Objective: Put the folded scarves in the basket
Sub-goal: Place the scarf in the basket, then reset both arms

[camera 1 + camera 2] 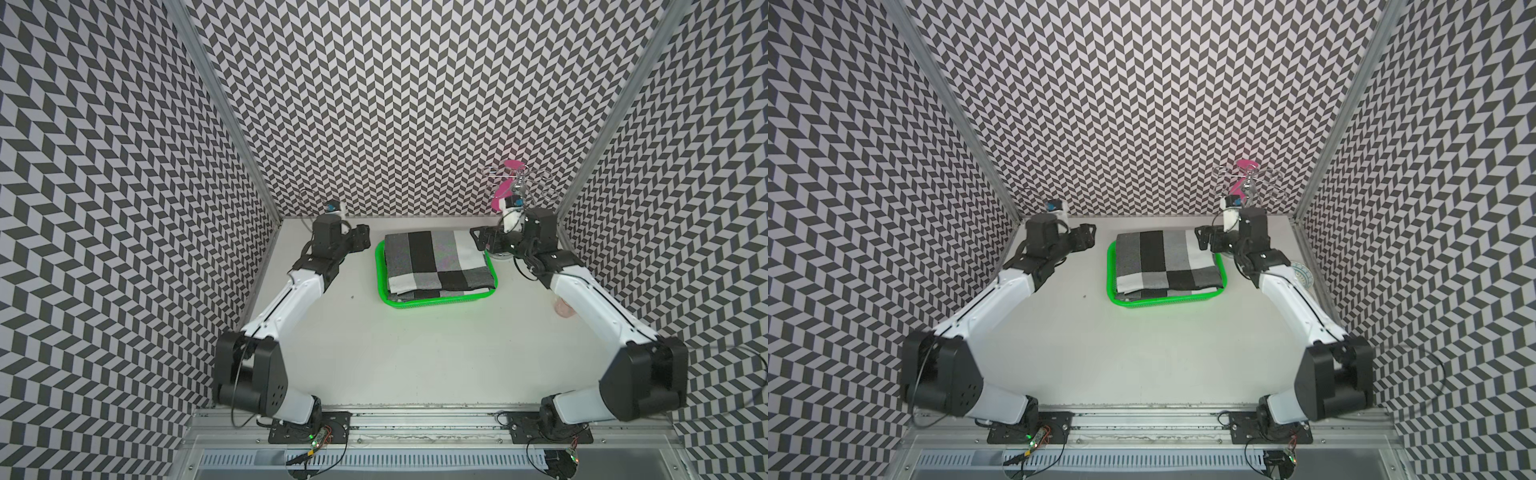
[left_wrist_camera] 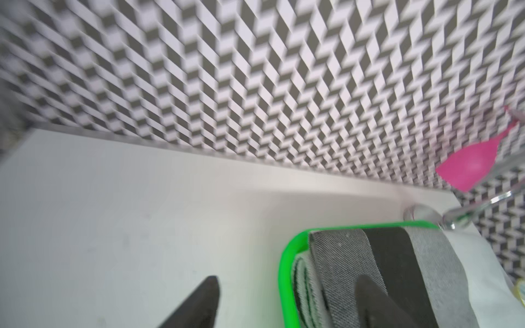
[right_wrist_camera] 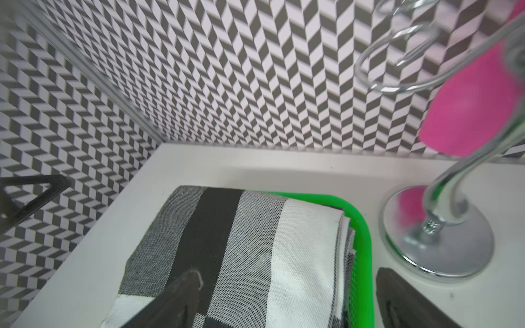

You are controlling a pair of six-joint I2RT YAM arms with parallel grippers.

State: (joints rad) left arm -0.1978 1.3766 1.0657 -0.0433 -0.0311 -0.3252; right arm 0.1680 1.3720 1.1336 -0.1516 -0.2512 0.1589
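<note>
The folded scarf (image 1: 436, 259) (image 1: 1167, 259), checked in grey, black and white, lies inside the green basket (image 1: 436, 300) (image 1: 1163, 302) at the far middle of the table. My left gripper (image 1: 361, 239) (image 2: 287, 284) is open at the basket's far left corner. One of its fingers (image 2: 204, 301) is over bare table and the other over the scarf (image 2: 397, 269), with the rim (image 2: 285, 269) between them. My right gripper (image 1: 480, 239) (image 3: 288, 274) is open at the far right corner. It straddles the scarf's edge (image 3: 241, 250) and the rim (image 3: 363, 255) and holds nothing.
A chrome wire stand (image 1: 517, 183) (image 3: 437, 235) with a pink object (image 3: 468, 113) stands at the back right, close to the right gripper. A small glass dish (image 1: 1302, 274) sits by the right wall. Patterned walls enclose the table on three sides.
</note>
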